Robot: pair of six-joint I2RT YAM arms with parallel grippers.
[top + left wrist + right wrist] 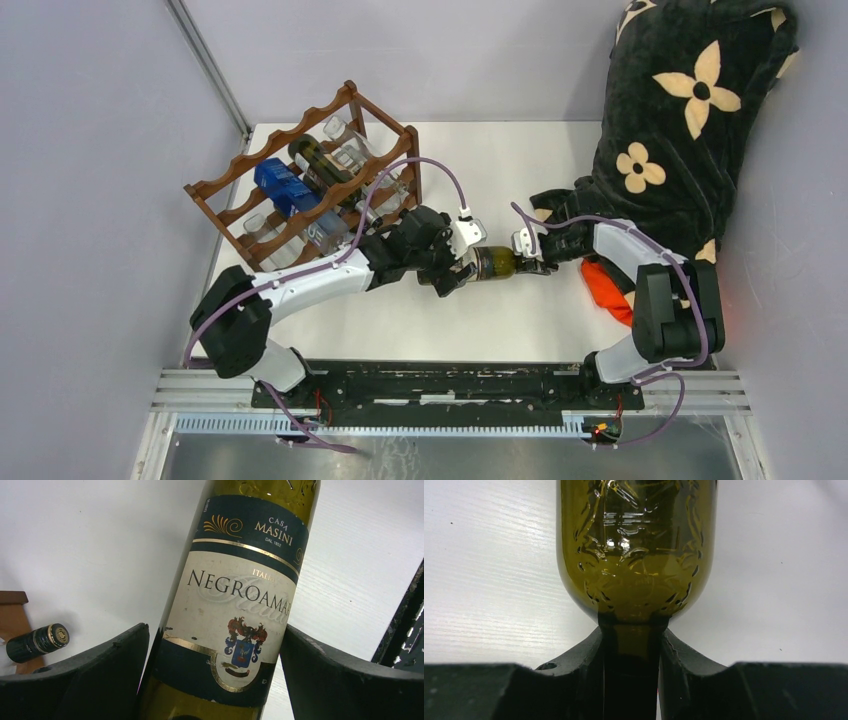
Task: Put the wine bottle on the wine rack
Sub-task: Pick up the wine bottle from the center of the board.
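From above, finds the wine bottle (495, 264) not yet racked, lying sideways over the table (500, 180) between the arms and well apart from the wine rack (353, 100) at far left, which holds other bottles (320, 160); reads as a handover, with carrying and placing left to do. On the left wrist, shows the left gripper (215, 625) spread wide around the labelled body, pad contact impossible to judge and the base cut off. On the right wrist, shows the right gripper (632, 635) pinching the neck, with the mouth hidden behind its fingers.
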